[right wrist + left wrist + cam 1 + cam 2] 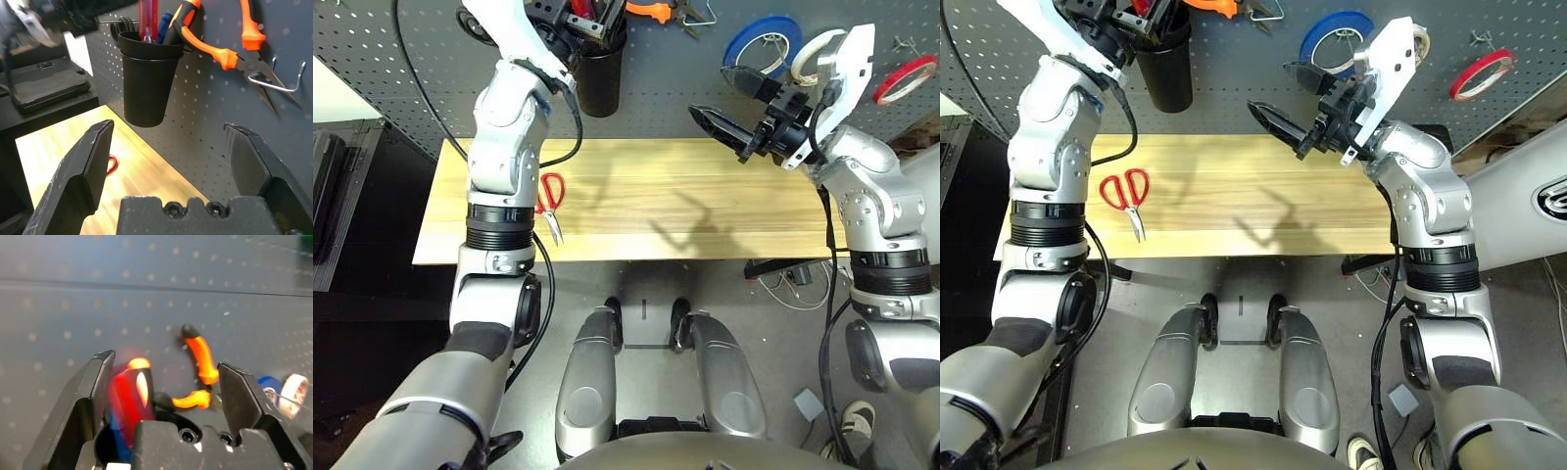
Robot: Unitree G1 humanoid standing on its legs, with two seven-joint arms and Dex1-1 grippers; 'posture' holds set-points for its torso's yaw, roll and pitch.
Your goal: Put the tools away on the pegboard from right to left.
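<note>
Head views give me the whole bench: a pale wooden table [705, 196] set against the grey pegboard [685, 78]. My left gripper [164, 396] is raised at the black cup [600, 73] on the board, and in the left wrist view its fingers [93, 396] stand apart with the red screwdriver [129, 401] between them, its handle upright in the cup. I can't tell whether either finger touches the handle; they look released rather than clamped on it.

My right gripper [734, 103] hovers above the table's far edge, right of centre, pointing toward the cup. Its fingers [88, 166] are spread wide and nothing sits between them.

Orange pliers [234, 49] hang on a hook just right of the cup, nose down in the right wrist view. Right wrist view also shows the screwdriver's red handle poking out of the cup beside something with a black and orange handle. Further right on the board hang a blue tape roll [762, 44] and a white roll [813, 57], touching or nearly so, and then the thin red tape ring [906, 78] near the right edge.

Red scissors [1126, 196] lie flat on the table's left part, beside my left forearm, blades pointing toward the near edge.
</note>
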